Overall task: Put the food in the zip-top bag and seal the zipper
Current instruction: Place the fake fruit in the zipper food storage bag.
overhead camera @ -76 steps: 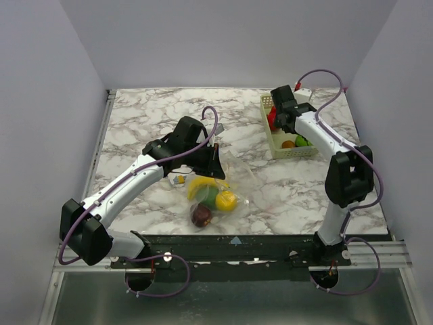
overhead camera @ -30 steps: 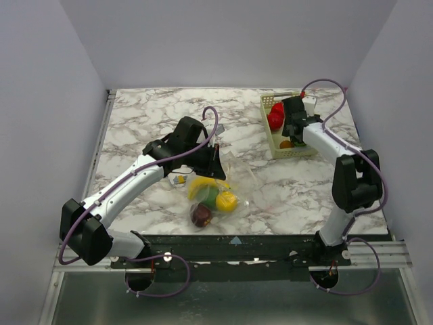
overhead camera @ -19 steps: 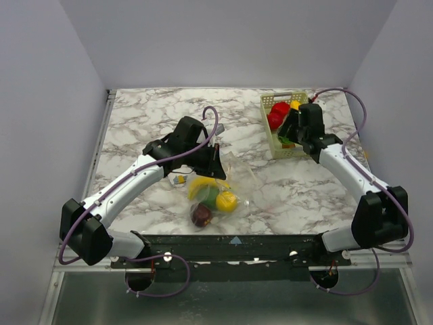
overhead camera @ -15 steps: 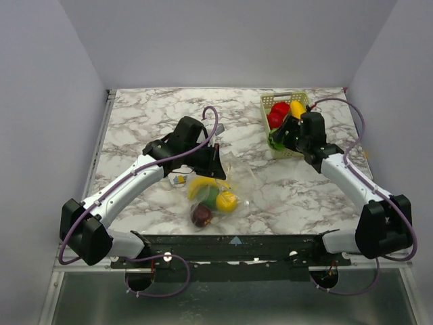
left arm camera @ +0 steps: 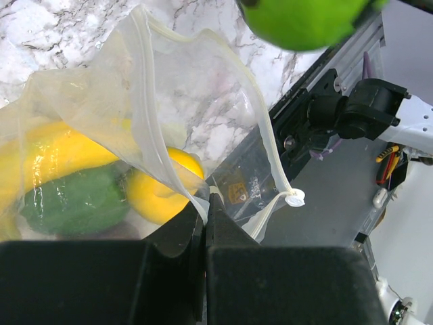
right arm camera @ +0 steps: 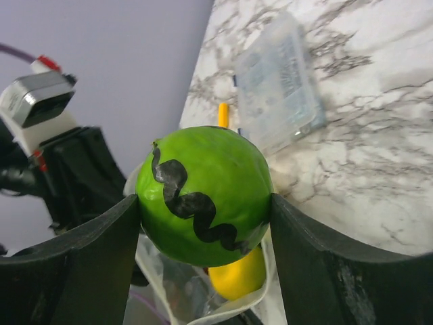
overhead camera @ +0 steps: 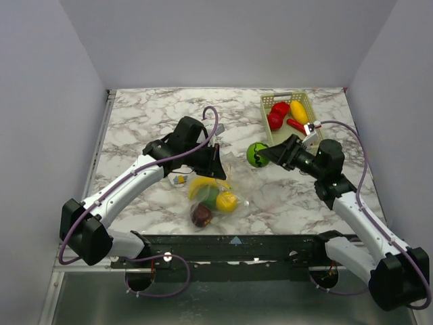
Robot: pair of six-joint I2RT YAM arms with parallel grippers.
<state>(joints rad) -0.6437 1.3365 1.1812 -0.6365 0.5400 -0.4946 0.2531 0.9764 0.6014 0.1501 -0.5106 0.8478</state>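
Note:
The clear zip-top bag (overhead camera: pixel 235 175) lies at the front middle of the table, its mouth held up. In it are a yellow banana (overhead camera: pixel 201 184), a green vegetable (overhead camera: pixel 211 197), a yellow lemon (overhead camera: pixel 226 200) and a dark maroon fruit (overhead camera: pixel 201 215). My left gripper (overhead camera: pixel 216 165) is shut on the bag's mouth edge (left arm camera: pixel 200 203); the zipper strip (left arm camera: pixel 265 145) runs along the open mouth. My right gripper (overhead camera: pixel 265 155) is shut on a green striped melon (overhead camera: pixel 256 154), held in the air just right of the bag's mouth; the melon fills the right wrist view (right arm camera: pixel 203 196).
The pale green mesh basket (overhead camera: pixel 266 124) stands at the back right with a red pepper (overhead camera: pixel 277 115) and a yellow fruit (overhead camera: pixel 298 111) in it. A flat packet with blue-grey print (right arm camera: pixel 279 84) lies on the marble beyond the bag.
My right arm has lifted the green melon out of the basket and carried it left toward the bag's mouth. My left arm and the bag have not moved.

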